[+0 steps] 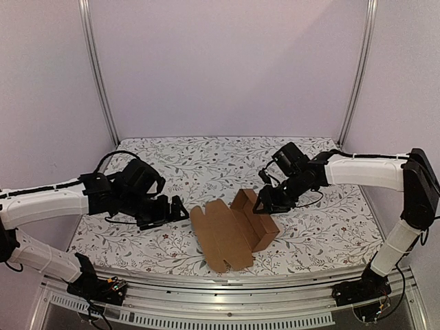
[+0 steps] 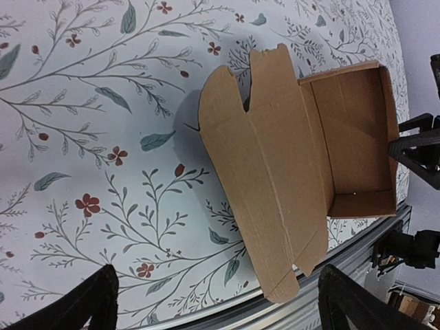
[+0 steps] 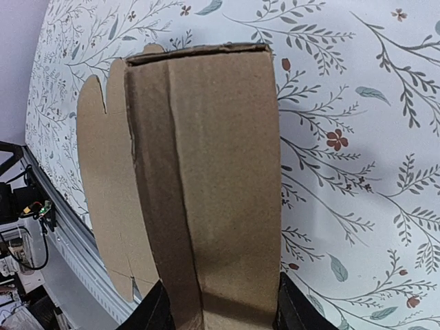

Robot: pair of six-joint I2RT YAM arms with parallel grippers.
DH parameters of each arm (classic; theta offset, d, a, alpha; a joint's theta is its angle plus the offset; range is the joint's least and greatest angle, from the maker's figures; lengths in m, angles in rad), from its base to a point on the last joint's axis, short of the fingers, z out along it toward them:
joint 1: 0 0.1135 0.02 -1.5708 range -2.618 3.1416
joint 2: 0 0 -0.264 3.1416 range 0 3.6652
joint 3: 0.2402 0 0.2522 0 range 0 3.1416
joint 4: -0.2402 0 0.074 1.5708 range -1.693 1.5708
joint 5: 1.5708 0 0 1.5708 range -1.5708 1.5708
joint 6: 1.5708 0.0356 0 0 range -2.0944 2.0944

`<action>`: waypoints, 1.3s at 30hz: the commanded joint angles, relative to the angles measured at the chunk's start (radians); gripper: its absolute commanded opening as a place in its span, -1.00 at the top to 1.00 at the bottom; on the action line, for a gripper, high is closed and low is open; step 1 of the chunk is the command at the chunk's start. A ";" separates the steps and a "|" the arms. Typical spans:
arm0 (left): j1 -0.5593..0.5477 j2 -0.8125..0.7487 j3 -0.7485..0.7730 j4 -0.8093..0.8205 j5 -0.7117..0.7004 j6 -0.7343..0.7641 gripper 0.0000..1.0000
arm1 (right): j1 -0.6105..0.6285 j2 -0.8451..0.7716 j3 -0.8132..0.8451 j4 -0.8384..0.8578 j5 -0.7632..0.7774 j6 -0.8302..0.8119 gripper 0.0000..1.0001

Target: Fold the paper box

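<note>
The paper box (image 1: 234, 230) is plain brown cardboard, half folded. A shallow open tray stands on its right side, and a flat lid panel with rounded flaps lies to the left, reaching the table's front edge. My right gripper (image 1: 265, 203) is at the tray's far end. In the right wrist view its fingers (image 3: 155, 309) stand apart at the tray's right wall. My left gripper (image 1: 177, 208) hangs wide open just left of the lid panel. The left wrist view shows its black fingertips (image 2: 82, 302) far apart, with the paper box (image 2: 275, 158) ahead of them.
A floral cloth (image 1: 206, 158) covers the table. A metal rail (image 1: 227, 282) runs along the front edge, right under the lid's lower flap. Two slanted frame posts (image 1: 100, 75) rise at the back corners. White walls close in the sides.
</note>
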 commanded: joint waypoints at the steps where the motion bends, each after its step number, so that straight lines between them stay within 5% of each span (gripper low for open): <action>1: 0.014 -0.023 -0.040 0.042 0.044 -0.078 -0.99 | -0.005 0.032 -0.054 0.199 -0.067 0.137 0.11; 17: 0.074 -0.001 -0.156 0.356 0.155 -0.250 -0.98 | -0.005 0.113 -0.172 0.567 -0.117 0.298 0.15; 25: 0.093 0.044 -0.103 0.388 0.191 -0.252 -0.43 | -0.006 0.136 -0.201 0.668 -0.127 0.343 0.16; 39: 0.098 0.107 0.064 0.165 0.145 -0.092 0.53 | -0.006 0.143 -0.221 0.713 -0.113 0.358 0.14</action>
